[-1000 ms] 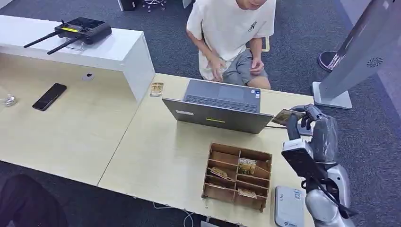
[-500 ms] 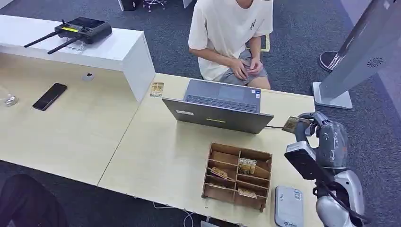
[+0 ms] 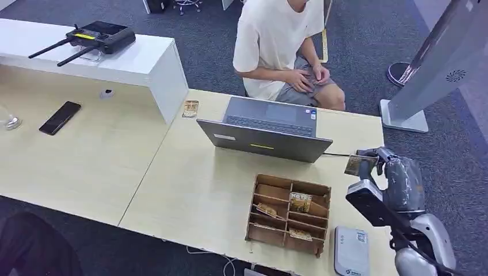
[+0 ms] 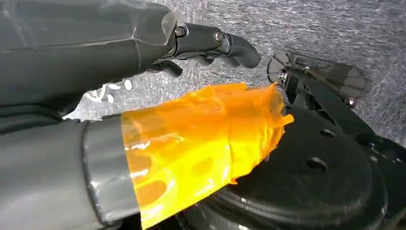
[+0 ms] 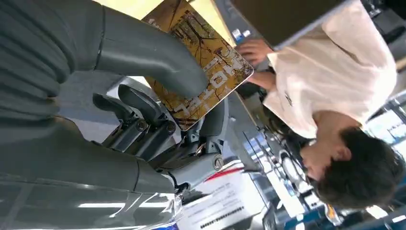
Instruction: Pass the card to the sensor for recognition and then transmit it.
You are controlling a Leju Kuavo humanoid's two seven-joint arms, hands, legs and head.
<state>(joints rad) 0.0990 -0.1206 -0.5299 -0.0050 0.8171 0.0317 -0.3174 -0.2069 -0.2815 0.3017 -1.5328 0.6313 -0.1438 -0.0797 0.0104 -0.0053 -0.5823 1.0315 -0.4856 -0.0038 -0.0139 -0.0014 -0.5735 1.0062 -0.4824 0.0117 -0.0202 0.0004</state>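
Office or reception area: grey carpet floor (image 3: 172, 52), light wood worktop (image 3: 190, 184) carrying a laptop (image 3: 267, 129), white counter (image 3: 121, 60), seated person (image 3: 282, 46)

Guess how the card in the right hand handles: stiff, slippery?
Card looks thin and flat with no sag, so probably stiff and light. Its printed face seems glossy, so likely slippery. The right hand pinches one end under the thumb; it could pivot.

Even, soft indoor light falls on my pale wooden desk (image 3: 190, 190), with faint shadows and no harsh glare. The head view is sharp. Near my left wrist, translucent orange tape (image 4: 201, 143) glows brightly. Near my right wrist, white streaks shine on my glossy grey hand cover (image 5: 86, 201), and the background blurs.
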